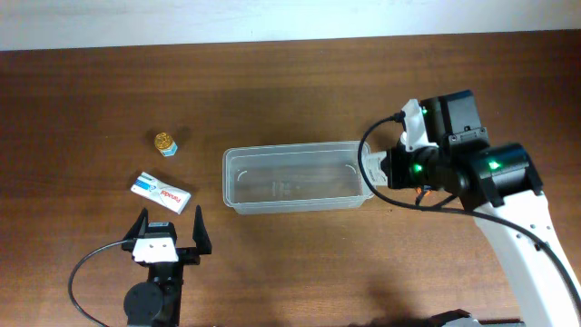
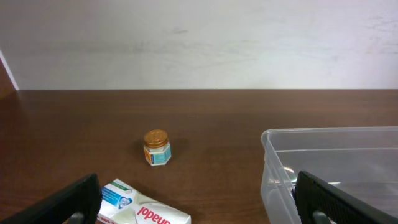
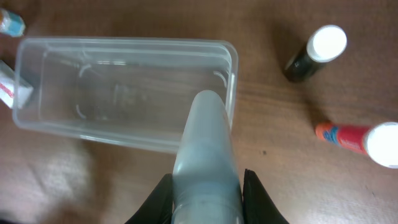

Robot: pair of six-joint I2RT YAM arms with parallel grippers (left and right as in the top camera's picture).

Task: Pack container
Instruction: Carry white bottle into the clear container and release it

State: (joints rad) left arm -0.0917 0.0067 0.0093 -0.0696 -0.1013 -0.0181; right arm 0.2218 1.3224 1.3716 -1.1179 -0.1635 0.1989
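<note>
Clear container (image 1: 295,204) sits mid-tabletop (image 1: 91,91). At its right end, the right tool (image 3: 208,194) is clenched on a pale grey tube (image 3: 205,137) - the left tool (image 1: 169,232) hangs spread wide, holding nothing, near a white box (image 1: 162,190).

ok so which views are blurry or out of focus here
Right wrist: the pale tube in the right gripper is soft, too near the lens, and the tabletop smears at lower left. Left wrist: fingers of the left gripper are dark and blurred; the small jar is sharp. Overhead: crisp.
</note>
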